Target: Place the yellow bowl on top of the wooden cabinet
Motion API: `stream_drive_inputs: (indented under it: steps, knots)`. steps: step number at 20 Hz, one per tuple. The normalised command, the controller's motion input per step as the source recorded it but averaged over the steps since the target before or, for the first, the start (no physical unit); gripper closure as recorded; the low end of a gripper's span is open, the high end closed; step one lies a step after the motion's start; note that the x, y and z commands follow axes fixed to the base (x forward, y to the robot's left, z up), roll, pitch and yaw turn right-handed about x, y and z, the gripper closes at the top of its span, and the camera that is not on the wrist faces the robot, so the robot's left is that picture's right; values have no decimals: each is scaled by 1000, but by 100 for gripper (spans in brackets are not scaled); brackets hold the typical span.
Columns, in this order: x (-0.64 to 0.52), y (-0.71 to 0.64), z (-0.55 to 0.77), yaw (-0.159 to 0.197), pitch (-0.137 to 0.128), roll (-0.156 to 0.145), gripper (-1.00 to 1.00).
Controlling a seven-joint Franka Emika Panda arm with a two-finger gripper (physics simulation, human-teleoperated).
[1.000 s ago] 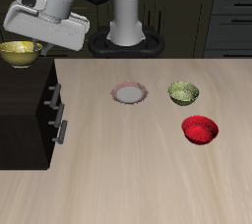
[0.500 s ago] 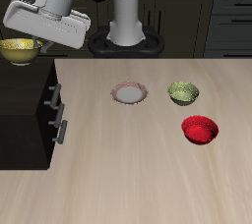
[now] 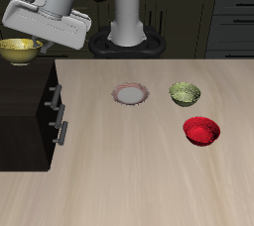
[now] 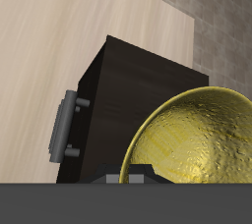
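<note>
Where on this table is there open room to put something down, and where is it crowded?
The widest bare stretch of table lies along its front edge, before the red bowl and beside the wooden cabinet. Another lies behind the plate. The plate, olive bowl and red bowl cluster mid-table. The gripper holds the yellow bowl over the cabinet.

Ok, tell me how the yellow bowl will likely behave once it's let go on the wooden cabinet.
The yellow bowl looks rigid, so it should keep its shape. Its rounded underside may rock briefly on the wooden cabinet. It appears small and light, so a nudge from the end effector could slide it.
</note>
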Motion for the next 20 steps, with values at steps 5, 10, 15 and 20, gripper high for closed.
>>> stream_drive_inputs:
  steps: [5,10,15,20]
  knots:
    - [32,-64,80,-92,-17,64,100]
    - [42,81,-35,2,-5,39,100]
    - [54,125,-64,-31,22,39,100]
    - [-32,168,30,36,-17,56,100]
